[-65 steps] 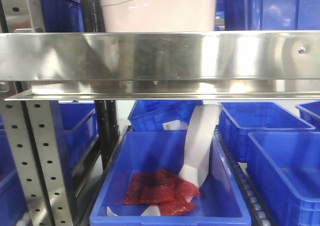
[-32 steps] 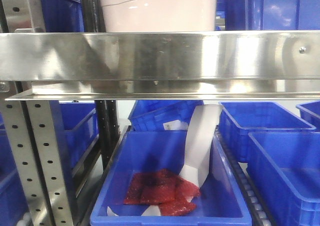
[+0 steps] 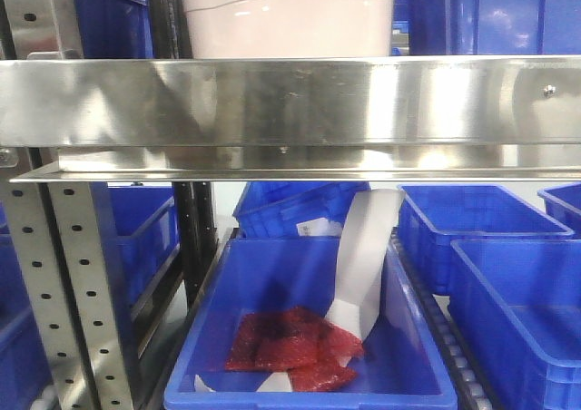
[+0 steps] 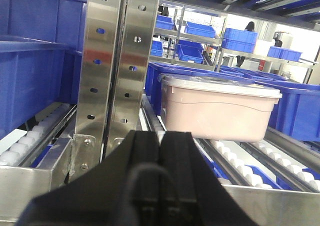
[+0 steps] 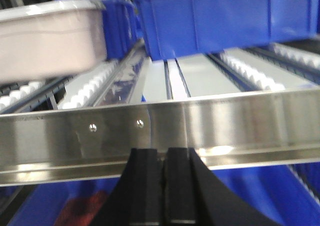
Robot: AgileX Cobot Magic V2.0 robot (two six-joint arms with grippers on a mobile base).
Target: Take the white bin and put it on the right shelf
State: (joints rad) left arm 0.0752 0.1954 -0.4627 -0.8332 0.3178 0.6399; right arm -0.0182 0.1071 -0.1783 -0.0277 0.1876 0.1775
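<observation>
The white bin [image 3: 289,20], off-white and faintly pink, stands on the roller lanes behind the right shelf's shiny steel front rail [image 3: 290,102]. In the left wrist view the white bin [image 4: 215,111] rests with its glossy lid on, just beyond my left gripper [image 4: 160,135], which is shut on nothing and short of the bin. In the right wrist view my right gripper [image 5: 164,152] is shut and empty in front of the rail [image 5: 225,121]. The bin [image 5: 47,38] sits on rollers at that view's upper left.
Blue crates [image 3: 490,15] flank the bin on the same level. Perforated steel uprights [image 4: 115,66] stand left of the bin. Below the rail, a blue crate [image 3: 309,337] holds red packets and a white paper strip, with other crates [image 3: 517,283] beside it.
</observation>
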